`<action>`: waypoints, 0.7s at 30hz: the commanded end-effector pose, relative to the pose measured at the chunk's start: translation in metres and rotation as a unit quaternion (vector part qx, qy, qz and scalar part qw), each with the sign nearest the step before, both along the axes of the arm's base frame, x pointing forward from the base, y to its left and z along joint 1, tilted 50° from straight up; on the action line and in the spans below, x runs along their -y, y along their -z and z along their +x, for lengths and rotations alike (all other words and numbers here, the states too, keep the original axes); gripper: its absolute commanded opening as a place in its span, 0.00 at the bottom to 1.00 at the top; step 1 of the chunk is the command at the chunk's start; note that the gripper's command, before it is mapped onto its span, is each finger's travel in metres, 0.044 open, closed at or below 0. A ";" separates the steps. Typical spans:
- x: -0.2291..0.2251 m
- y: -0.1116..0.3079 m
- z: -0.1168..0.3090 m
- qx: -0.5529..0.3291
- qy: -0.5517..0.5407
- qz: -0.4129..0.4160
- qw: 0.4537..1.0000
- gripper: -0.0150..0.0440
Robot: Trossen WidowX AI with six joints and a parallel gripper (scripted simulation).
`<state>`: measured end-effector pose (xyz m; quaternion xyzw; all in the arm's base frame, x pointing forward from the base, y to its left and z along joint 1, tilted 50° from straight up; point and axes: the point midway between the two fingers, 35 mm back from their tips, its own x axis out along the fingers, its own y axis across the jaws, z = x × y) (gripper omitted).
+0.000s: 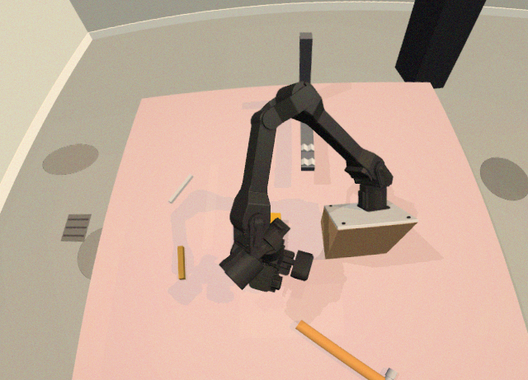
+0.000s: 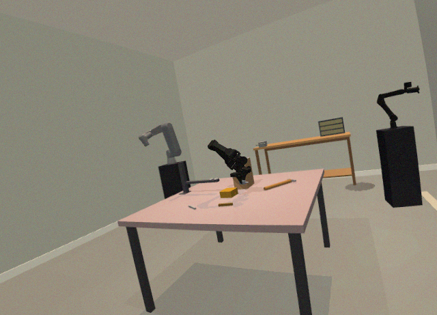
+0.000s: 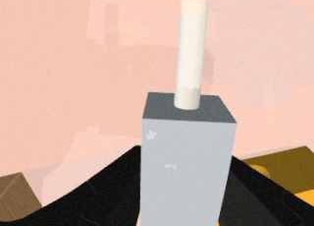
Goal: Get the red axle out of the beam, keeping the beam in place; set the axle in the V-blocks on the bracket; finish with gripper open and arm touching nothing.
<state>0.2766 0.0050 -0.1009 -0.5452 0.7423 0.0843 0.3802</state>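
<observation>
Wrist view: gripper (image 1: 282, 272) (image 2: 242, 179) (image 3: 179, 158) grips grey block (image 2: 244, 182) (image 3: 188, 172); white pin (image 3: 190, 54) points up-frame (slight right lean).

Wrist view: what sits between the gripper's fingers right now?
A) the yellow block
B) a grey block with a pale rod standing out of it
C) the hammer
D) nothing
B: the fingers are shut on the grey block, and the pale rod sticks out of its end.
</observation>
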 end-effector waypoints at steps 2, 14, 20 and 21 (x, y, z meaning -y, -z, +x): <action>0.000 0.000 0.000 -0.050 -0.044 0.009 0.998 0.25; 0.008 -0.011 0.005 -0.119 -0.107 0.023 0.987 0.25; 0.028 -0.038 0.015 -0.122 -0.113 0.030 0.986 0.25; 0.032 -0.042 0.016 -0.122 -0.114 0.031 0.986 0.25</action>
